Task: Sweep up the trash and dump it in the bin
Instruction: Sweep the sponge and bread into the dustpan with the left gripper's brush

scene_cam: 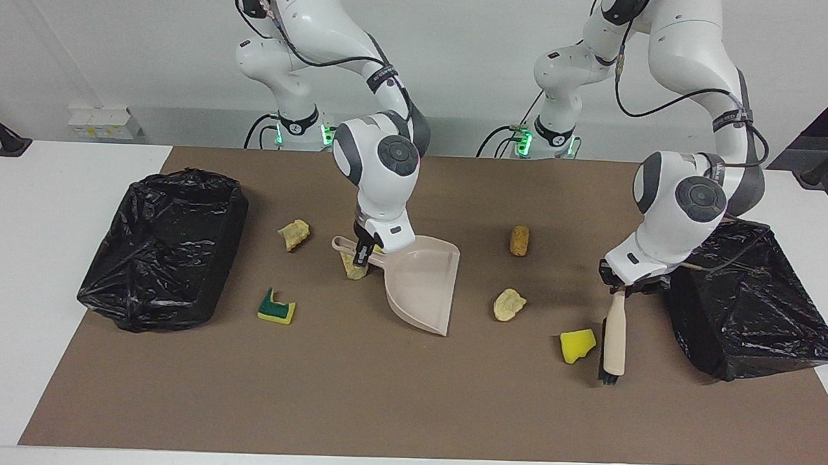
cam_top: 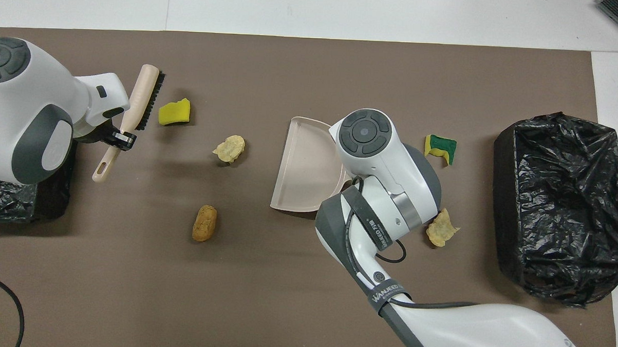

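Where the brown mat point(scene_cam: 394, 411) lies nearest the robots, an orange-brown lump point(scene_cam: 519, 240) sits alone toward the left arm's end, and a tan crumbly lump point(scene_cam: 294, 234) sits toward the right arm's end beside one black-lined bin point(scene_cam: 162, 248); nothing can be made out inside that bin but crumpled liner. The second black-lined bin point(scene_cam: 749, 306) stands at the left arm's end, partly covered by that arm in the overhead view, and its contents cannot be told. The right gripper point(scene_cam: 363, 255) is clamped on the handle of the beige dustpan point(scene_cam: 422, 281), whose mouth faces toward the left arm's side. Just beside its fingers a yellowish scrap point(scene_cam: 353, 266) shows in the facing view only; the arm hides it from above. The overhead view, though, shows the dustpan's inside point(cam_top: 301, 168) bare. Farther out lie a pale yellow lump point(scene_cam: 508, 304) and a green-backed sponge piece point(scene_cam: 276, 309). The left gripper point(scene_cam: 625, 288) has its fingers closed tight on the handle of the beige brush point(scene_cam: 615, 339), its bristles held above the mat, just beside a yellow sponge piece point(scene_cam: 577, 345), which lies apart from the fingers.
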Controlling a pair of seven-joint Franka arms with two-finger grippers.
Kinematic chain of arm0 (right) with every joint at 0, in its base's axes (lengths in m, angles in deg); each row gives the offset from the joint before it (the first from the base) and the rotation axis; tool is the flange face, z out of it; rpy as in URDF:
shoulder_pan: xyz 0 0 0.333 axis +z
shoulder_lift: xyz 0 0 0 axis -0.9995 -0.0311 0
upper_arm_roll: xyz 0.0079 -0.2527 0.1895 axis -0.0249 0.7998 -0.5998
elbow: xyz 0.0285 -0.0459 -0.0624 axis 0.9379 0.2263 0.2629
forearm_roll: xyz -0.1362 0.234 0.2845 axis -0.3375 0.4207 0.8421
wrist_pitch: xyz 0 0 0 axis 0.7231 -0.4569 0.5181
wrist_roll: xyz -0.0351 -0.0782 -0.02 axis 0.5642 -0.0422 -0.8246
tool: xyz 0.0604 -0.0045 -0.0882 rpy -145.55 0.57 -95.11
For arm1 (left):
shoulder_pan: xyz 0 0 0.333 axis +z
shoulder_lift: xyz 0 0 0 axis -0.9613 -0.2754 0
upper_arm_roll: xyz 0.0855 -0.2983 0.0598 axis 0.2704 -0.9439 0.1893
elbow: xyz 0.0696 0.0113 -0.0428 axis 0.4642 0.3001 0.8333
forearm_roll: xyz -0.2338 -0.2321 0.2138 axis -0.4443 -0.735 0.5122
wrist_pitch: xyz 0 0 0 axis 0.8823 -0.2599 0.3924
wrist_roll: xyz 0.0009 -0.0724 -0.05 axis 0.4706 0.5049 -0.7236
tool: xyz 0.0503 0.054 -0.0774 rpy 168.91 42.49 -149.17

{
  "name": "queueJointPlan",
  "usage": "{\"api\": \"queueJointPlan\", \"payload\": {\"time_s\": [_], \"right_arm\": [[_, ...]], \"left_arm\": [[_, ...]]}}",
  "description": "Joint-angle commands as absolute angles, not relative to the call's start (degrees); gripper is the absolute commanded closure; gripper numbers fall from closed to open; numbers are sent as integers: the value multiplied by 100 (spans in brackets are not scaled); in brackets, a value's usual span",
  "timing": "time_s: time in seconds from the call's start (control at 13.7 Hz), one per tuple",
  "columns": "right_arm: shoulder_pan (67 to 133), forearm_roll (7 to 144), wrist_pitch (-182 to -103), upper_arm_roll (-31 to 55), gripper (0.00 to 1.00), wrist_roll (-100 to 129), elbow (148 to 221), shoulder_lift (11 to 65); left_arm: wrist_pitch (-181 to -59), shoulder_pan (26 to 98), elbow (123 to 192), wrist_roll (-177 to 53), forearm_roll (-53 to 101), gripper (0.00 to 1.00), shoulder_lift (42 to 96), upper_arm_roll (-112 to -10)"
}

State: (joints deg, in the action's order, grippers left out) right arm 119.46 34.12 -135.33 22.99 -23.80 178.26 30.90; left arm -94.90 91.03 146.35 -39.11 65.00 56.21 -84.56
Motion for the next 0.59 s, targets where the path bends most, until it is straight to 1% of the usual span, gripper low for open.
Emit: {"api": "queueJointPlan", "payload": {"time_s": [0.0,0.37,0.51], "right_arm": [[12012,3256,-13396,2278,100,-2566,17983,3214],[12021,3256,-13388,2278,100,-2557,18019,3240],[12021,3265,-13388,2278,100,-2557,18062,3258]], "left_arm": [[-9184,8992,14868,-3904,6568,100,5798,-8540],[-9068,9071,15843,-4543,6498,100,6255,-9443],[-8989,9071,15985,-4983,6280,100,6300,-9874]]}}
